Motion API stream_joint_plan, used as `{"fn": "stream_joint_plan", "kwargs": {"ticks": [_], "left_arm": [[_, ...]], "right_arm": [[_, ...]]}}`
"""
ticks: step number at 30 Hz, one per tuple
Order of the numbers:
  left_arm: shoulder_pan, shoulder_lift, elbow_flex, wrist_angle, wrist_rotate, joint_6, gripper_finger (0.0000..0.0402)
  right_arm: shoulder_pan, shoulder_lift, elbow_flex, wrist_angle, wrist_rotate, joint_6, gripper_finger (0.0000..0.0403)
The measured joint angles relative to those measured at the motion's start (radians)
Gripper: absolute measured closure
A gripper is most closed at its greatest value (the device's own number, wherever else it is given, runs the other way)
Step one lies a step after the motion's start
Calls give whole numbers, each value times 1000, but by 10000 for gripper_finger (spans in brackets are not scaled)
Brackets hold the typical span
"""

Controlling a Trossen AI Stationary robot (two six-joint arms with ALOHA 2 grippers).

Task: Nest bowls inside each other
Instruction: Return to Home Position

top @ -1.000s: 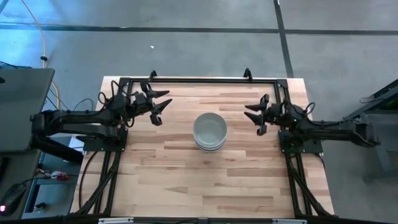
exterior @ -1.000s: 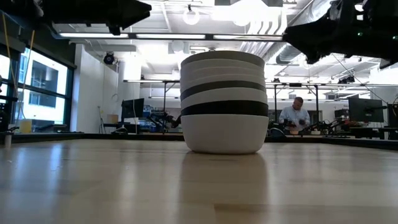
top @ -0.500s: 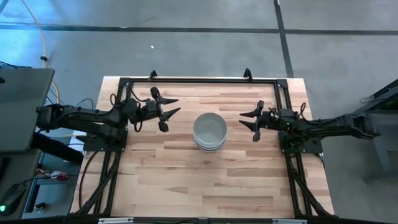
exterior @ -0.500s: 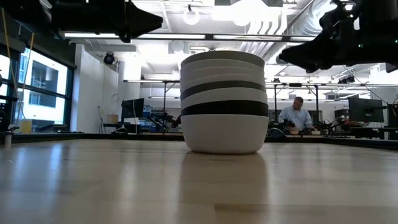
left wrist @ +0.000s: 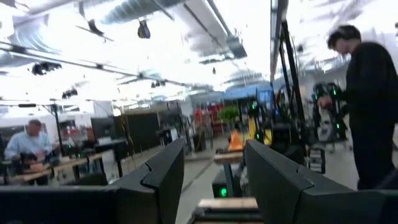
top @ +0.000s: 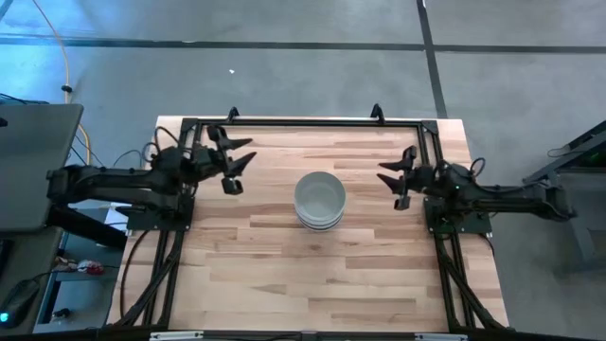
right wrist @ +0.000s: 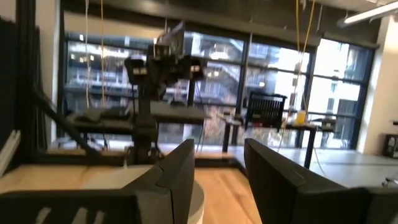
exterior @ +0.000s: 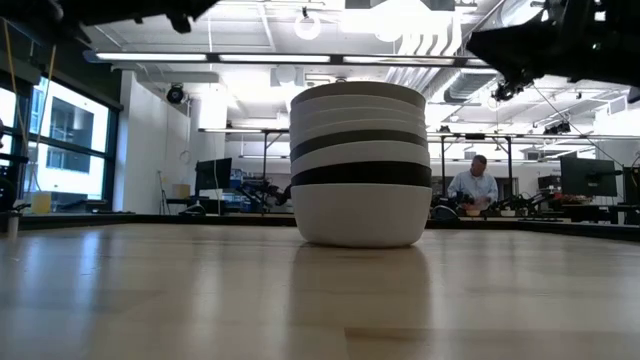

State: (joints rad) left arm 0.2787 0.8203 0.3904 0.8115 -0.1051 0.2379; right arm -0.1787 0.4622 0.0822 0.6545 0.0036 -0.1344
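The stack of bowls (top: pixel 319 201) is sitting in the middle of the wooden table (top: pixel 284 275), everything nested into one tower. From the low view, I'm counting the stack of bowls (exterior: pixel 360 165) by its bands: white at the bottom, black, white, grey, what I'm reading as three white rims, and grey on top. I'm making that eight: five white, two grey, one black. Every bowl I'm seeing is in that one stack.

My left gripper (top: pixel 241 161) is hanging off to the stack's left with its fingers spread and nothing between them. My right gripper (top: pixel 390 182) is mirroring it on the right, also spread and empty. That's two grippers, both well apart from the bowls.

I'm judging this to be the return to rest, so I'm aiming to go outward and high. I'm avoiding any sweep across the middle, since a clipped top rim could topple the tower.
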Motion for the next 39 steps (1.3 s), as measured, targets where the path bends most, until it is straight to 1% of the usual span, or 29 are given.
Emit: {"fn": "stream_joint_plan", "kwargs": {"ticks": [9,12,18,22,26,36,39], "left_arm": [[0,-78,1,7,-28,-18,243],[0,-91,1,14,-42,-18,243],[0,-100,1,83,-47,-20,243],[0,-103,2,125,-49,-24,243],[0,-116,2,129,-66,-26,243],[0,-131,2,129,-68,-43,243],[0,-131,2,128,-67,-45,243]], "right_arm": [[0,-130,1,87,1,135,270],[0,-168,1,85,25,185,270],[0,-229,1,126,39,274,270],[0,-272,1,159,13,301,270],[0,-321,1,164,7,335,270],[0,-453,1,185,6,443,269],[0,-459,2,204,5,495,270]]}}
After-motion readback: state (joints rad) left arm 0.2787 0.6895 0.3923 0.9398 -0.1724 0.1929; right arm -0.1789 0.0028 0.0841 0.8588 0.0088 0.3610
